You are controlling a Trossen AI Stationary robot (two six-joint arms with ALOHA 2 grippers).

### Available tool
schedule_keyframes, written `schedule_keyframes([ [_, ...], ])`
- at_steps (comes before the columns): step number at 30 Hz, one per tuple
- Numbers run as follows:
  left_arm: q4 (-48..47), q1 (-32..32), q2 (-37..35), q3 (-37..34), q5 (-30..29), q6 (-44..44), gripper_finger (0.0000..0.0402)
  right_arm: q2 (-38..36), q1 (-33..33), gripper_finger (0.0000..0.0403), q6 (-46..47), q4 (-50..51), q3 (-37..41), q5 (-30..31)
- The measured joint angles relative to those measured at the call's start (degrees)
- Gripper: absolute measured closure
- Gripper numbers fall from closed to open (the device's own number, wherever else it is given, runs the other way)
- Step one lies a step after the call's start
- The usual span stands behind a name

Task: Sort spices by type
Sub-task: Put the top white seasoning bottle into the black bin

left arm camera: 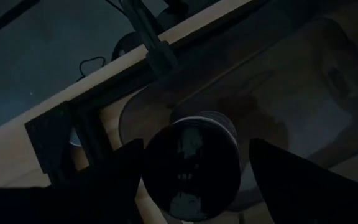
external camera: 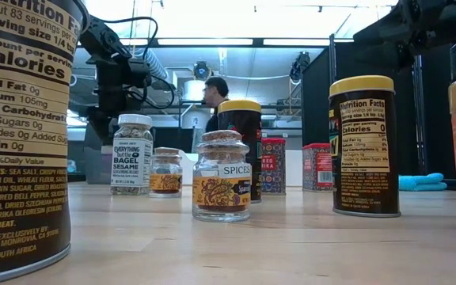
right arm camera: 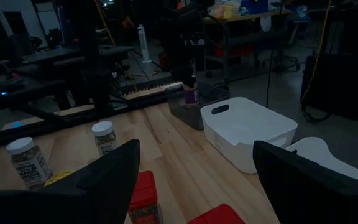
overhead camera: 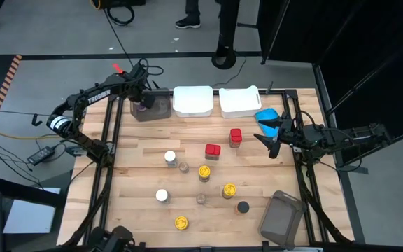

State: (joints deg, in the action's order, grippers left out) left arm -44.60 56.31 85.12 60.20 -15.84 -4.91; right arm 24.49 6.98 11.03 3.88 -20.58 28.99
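Left end effector point(overhead camera: 144, 105) hangs over the grey translucent bin point(overhead camera: 154, 112) at the tabletop's point(overhead camera: 138, 210) far left corner, fingers spread. We see a small dark-lidded jar point(left arm camera: 191, 165) between them in the left wrist view, lid up, apparently standing in the bin; we can't tell if the pads touch it, but it reads as released.

Right end effector point(overhead camera: 273, 133) waits near the right edge beside the blue cloth point(overhead camera: 268, 116), fingers apart, empty.

Two white rectangular tubs point(overhead camera: 192, 100) sit next to the bin. Rest of the spices are loose mid-tabletop: two red square-capped jars point(overhead camera: 213, 150), three yellow round-lidded jars point(overhead camera: 204, 171), two white-capped jars point(overhead camera: 170, 157), two clear glass jars point(overhead camera: 184, 167), one black-capped jar point(overhead camera: 243, 207). A second grey bin point(overhead camera: 281, 218) lies tilted at the near right corner.

Our risk read:
- A finger catching the lid on lift-out tips the jar.
- Clustered jars mid-table: wide fingers could knock a neighbour.
- The tilted bin may slide if something is dropped in.
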Motion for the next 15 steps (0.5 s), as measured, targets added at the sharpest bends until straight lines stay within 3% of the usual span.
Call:
schedule_keyframes([
  [7,-0.5,0.0,0.0,1.4,2.2,0.2,0.0105,0.0,0.0,0.0082,0.0,0.0,0.0,0.0],
  [15,-2.9,0.0,0.0,11.0,2.5,1.7,0.0105,0.0,0.0,0.0082,0.0,0.0,0.0,0.0],
])
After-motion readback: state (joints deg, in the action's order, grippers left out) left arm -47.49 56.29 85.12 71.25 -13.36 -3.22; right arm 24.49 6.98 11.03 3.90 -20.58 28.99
